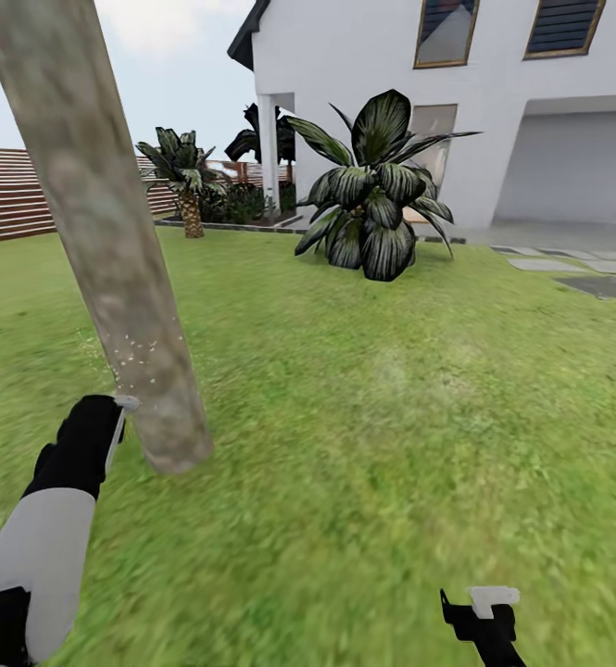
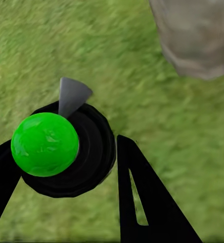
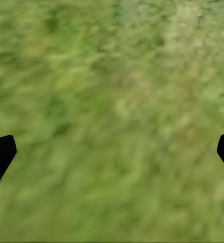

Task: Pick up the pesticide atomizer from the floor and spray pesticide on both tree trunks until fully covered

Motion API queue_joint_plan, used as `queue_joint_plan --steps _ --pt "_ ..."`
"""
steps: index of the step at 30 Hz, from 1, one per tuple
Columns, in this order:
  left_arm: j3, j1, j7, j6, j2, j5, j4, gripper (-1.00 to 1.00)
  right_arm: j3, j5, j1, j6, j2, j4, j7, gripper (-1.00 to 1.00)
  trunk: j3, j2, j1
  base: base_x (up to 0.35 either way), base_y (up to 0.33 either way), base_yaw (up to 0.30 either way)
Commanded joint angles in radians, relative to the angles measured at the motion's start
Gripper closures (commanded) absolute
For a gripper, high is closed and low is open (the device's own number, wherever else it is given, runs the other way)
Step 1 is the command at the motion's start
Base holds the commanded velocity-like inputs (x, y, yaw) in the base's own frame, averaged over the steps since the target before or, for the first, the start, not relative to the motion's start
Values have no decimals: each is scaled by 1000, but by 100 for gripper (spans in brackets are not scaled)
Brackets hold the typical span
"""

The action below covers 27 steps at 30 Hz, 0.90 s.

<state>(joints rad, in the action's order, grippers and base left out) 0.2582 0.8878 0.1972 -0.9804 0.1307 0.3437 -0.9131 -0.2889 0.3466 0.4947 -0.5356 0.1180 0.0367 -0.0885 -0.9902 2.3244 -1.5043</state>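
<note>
A thick grey-brown tree trunk [image 1: 94, 241] rises at the left of the head view, and its base [image 2: 197, 35] also appears in the left wrist view. My left gripper [image 1: 111, 428] is shut on the pesticide atomizer [image 2: 56, 152], a black body with a green round top and a grey nozzle [image 2: 71, 93]. It is held just beside the lower trunk. Pale specks of spray [image 1: 141, 357] dot the bark above the gripper. My right gripper [image 1: 482, 616] hangs low at the right over the grass. It is open [image 3: 112, 152] with nothing between its fingers.
The green lawn [image 1: 391, 417] stretches ahead. A big dark-leaved plant [image 1: 372, 195] and a short palm [image 1: 189, 185] stand before the white house [image 1: 493, 111]. A slatted wooden fence [image 1: 11, 195] runs at the far left, and grey paving slabs [image 1: 604, 278] lie at the right.
</note>
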Motion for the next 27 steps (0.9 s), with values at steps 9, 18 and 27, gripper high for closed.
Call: queue_joint_plan --steps 9,18,27 --pt "1 -15 10 2 -3 -10 2 100 -4 11 1 -3 0 -1 -7 -100 -1 0 0 0 -163 67" --pt "2 -15 10 2 -3 -9 -5 100 -3 11 1 -3 0 -1 -7 -100 -1 0 0 17 -269 0" --pt "0 -15 10 0 -3 -9 -13 100 -3 11 1 -3 -3 -1 -7 -100 -1 0 0 150 -250 184"
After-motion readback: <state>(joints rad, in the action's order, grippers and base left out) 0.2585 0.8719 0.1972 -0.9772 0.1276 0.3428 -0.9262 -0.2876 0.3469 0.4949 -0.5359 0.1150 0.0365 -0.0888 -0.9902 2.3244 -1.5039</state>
